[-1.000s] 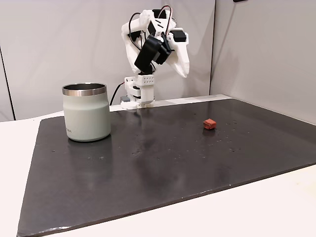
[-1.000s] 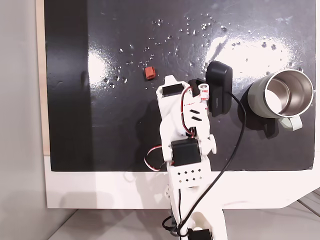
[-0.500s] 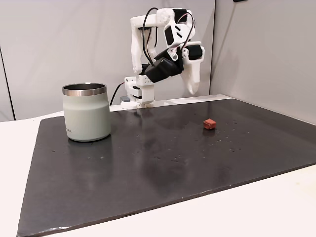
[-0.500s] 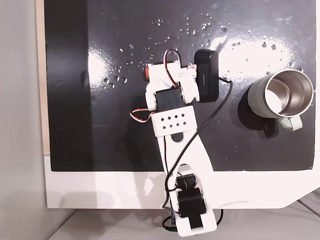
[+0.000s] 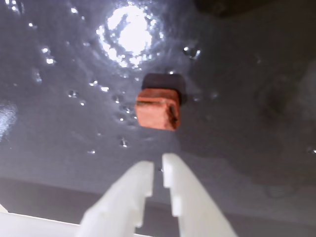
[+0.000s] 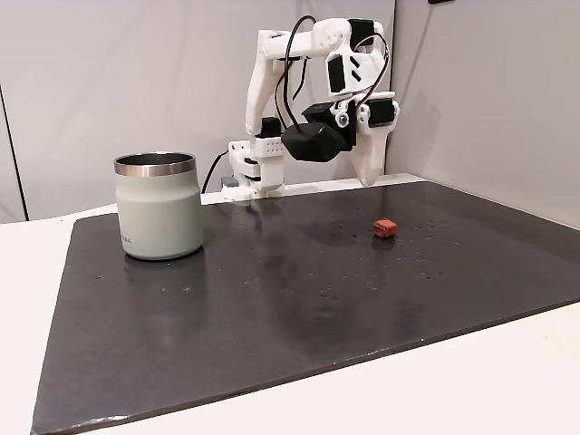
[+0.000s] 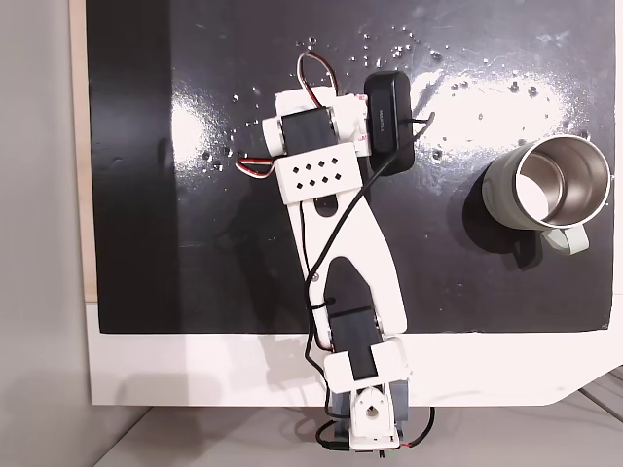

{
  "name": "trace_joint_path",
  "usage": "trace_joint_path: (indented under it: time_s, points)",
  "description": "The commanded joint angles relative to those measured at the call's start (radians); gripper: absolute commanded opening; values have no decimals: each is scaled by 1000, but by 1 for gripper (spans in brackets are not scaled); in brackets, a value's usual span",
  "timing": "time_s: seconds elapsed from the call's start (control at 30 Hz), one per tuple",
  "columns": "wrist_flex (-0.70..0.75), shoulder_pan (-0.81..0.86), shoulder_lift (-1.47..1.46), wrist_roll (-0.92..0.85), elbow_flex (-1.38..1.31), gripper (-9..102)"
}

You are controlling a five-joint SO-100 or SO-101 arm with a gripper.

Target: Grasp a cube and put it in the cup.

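Reaching out over the dark mat (image 6: 272, 299), not yet lined up over the cube (image 5: 158, 107) for a straight drop. Gripper (image 5: 157, 178) hanging just near of the cube in the wrist view, fingers nearly together with only a slim gap, clutching nothing; likely in need of spreading before descent, since the gap looks narrower than the cube. In a fixed view, cube (image 6: 385, 227) lying alone on the mat's right side, gripper (image 6: 372, 177) raised clear of it. Cup (image 6: 159, 205) standing upright well apart on the left, mouth up and ready to receive; seen from above (image 7: 543, 195), hollow and bare inside.
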Motion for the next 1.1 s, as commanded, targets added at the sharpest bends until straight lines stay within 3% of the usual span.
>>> trace_joint_path:
  time_s: [0.0,0.3,0.5,1.07]
  points:
    - [8,5,-9,9,-75,1]
    - [15,-54,-52,-12,-95,7]
    - [23,-74,-60,-29,-97,24]
    - [49,-58,-209,-28,-153,28]
